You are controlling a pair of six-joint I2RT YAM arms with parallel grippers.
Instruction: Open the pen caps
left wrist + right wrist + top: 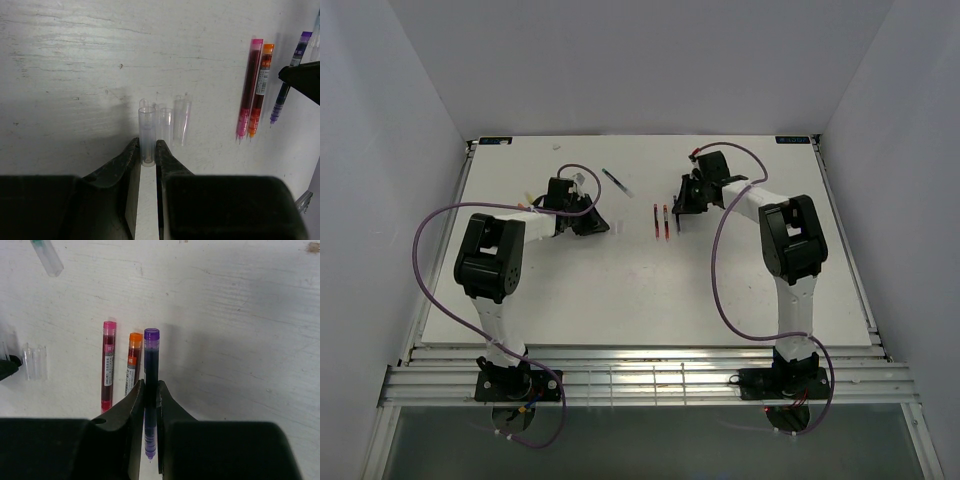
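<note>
A: Where's the cap (147, 134)?

B: In the left gripper (147, 150), whose fingers are nearly closed and pinch only its lower end. It is clear plastic. Two more caps (174, 125) lie just beside it, on the pink pen's (108, 365) far side from the orange pen (134, 362).

A: And the right gripper (150, 390)?

B: Clamped tight on the purple pen (151, 357), just past the orange one from the pink pen, with its tip bare.

A: What could go wrong?

B: With so little of it gripped, the cap may twist or pop out on release and set the loose caps rolling toward the pink pen. The purple pen's bare tip could also smear the table (75, 60) if it is set down nose-first.
</note>
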